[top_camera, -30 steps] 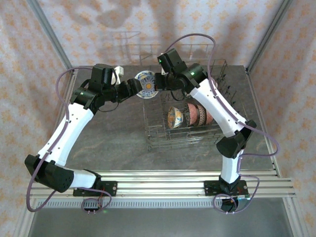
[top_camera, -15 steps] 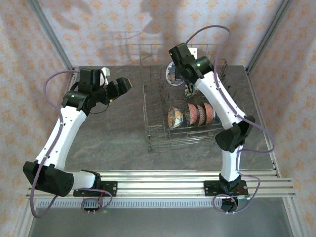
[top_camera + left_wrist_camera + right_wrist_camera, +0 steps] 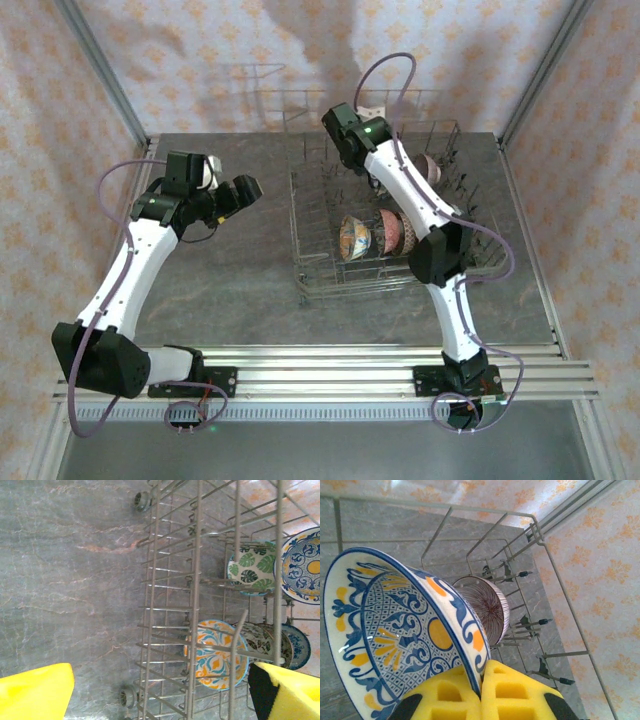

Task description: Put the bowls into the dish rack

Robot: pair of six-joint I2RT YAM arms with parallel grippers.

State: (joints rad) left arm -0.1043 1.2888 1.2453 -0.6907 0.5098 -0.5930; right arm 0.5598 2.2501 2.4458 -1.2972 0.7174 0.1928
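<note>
Peach-patterned wallpaper [image 3: 200,60] closes round a grey marbled tabletop [image 3: 230,270], and toward 3 o'clock from its middle sits the grey wire dish rack [image 3: 294,215]. The right arm reaches over the rack's far end, at about 12 o'clock. The right jaws are clamped on the rim of a blue, white and yellow patterned ceramic bowl [image 3: 395,630], with one yellow pad [image 3: 440,695] against the painted inside and the other against the outer wall. The hold is at the bowl's 4 o'clock in the wrist view. The bowl hangs on edge above the tines, close to a brown striped bowl [image 3: 487,607] already racked at its 3 o'clock.

From the left wrist I can also make out a green leaf-print bowl [image 3: 252,570] and an orange and teal bowl [image 3: 217,655] standing on edge between the wires. The left jaws stand wide open with nothing between them, over the tabletop near the rack's 9 o'clock side.

To my eye the held bowl is stiff glazed ceramic: fairly light, slick under foam, and quick to chip against bare wire. A rim pinch is the sensible hold, since the body looks too wide to span. Gripped at one spot like this, though, it could swing or slip. I'd lower it slowly between two tines and let the wires carry it before easing off.
</note>
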